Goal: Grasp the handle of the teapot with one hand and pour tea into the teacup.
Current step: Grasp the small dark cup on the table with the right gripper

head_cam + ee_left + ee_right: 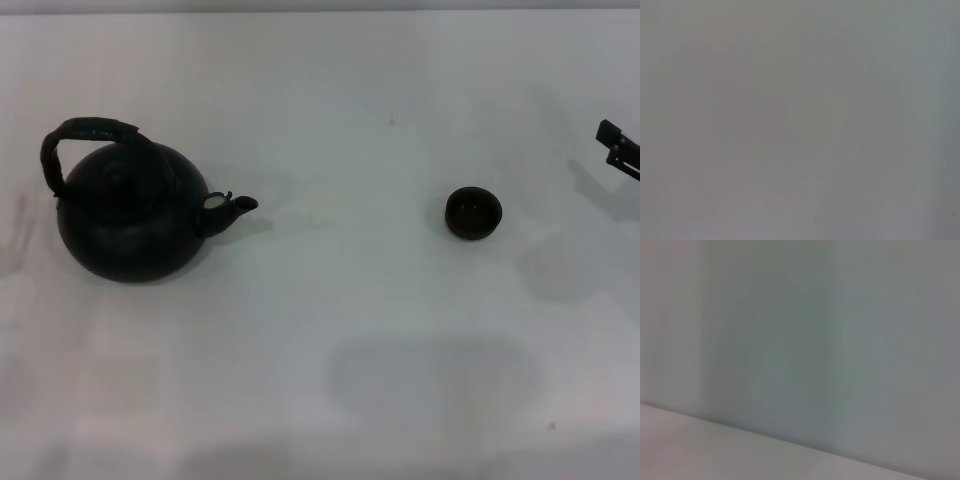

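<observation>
The round matte-black teapot (128, 215) stands at the left of the white table in the head view, its short spout (235, 205) pointing right. Its black arched handle (85, 135) loops over the top, leaning left. The small black handleless teacup (473, 213) stands to the right, well apart from the spout. Only a black tip of my right gripper (618, 148) shows at the right edge, to the right of the teacup and apart from it. My left gripper is out of view. The left wrist view shows only plain grey surface; the right one also shows a pale edge across its lower left.
The white table (340, 330) spreads under both objects, with bare room between teapot and teacup and in front of them. Its far edge runs along the top of the head view. Soft shadows lie on the front part.
</observation>
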Controlling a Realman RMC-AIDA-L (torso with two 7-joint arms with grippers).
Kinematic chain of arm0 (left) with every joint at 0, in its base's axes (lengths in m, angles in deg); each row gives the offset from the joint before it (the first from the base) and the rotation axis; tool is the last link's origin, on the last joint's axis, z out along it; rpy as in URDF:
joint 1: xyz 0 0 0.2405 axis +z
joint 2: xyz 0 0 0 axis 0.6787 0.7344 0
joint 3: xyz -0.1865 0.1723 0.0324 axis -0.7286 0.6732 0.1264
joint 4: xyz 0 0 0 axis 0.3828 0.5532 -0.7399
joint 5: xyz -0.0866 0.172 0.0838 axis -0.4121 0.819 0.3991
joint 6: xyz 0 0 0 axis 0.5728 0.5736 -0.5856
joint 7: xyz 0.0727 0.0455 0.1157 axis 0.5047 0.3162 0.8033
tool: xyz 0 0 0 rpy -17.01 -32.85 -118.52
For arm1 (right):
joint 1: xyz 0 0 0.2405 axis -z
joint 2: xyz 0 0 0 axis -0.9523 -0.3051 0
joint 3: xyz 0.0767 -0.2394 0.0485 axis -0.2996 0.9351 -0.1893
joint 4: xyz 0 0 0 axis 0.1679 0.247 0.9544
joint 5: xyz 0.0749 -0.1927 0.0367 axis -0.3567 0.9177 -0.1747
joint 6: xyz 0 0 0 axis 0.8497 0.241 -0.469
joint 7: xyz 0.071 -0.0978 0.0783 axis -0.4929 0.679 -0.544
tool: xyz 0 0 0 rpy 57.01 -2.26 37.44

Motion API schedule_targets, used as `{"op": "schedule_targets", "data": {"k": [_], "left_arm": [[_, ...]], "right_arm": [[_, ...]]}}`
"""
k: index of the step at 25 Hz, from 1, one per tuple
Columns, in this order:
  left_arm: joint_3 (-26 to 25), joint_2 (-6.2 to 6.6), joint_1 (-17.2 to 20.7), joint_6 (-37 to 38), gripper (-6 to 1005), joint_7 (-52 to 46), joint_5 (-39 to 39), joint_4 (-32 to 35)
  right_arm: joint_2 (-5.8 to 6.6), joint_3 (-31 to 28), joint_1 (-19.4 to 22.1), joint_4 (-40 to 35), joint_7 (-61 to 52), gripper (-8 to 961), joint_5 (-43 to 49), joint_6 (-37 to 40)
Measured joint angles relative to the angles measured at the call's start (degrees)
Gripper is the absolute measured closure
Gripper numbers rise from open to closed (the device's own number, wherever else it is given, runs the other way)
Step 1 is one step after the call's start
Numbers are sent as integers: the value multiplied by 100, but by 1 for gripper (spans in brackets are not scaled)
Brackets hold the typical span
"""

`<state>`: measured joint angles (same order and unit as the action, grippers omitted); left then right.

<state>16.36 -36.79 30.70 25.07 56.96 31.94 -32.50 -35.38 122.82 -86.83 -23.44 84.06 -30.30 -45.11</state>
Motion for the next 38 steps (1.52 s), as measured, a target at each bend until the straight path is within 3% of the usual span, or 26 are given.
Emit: {"op": "schedule_targets", "data": {"k": [9, 17, 24, 30, 38], "left_arm": [[0, 0, 0, -4, 227, 9, 8, -16], [11, 9, -5, -14, 228, 13, 22, -9], [43, 9, -2, -18, 229, 17, 38, -9], [44, 9, 0, -31, 228, 18, 45, -11], [44, 9, 9, -32, 228, 18, 46, -16]], "right_arm": [[65, 42, -47, -720, -593, 87, 1079, -536], [9, 101, -441, -1584, -1578, 87, 2754, -919], [-7, 746, -764, -1631, -1770, 88, 3080, -772], [-75, 920, -973, -1639, -1918, 88, 3546, -547], [-76, 1281, -1072, -1641, -1970, 87, 3609, -174]]}}
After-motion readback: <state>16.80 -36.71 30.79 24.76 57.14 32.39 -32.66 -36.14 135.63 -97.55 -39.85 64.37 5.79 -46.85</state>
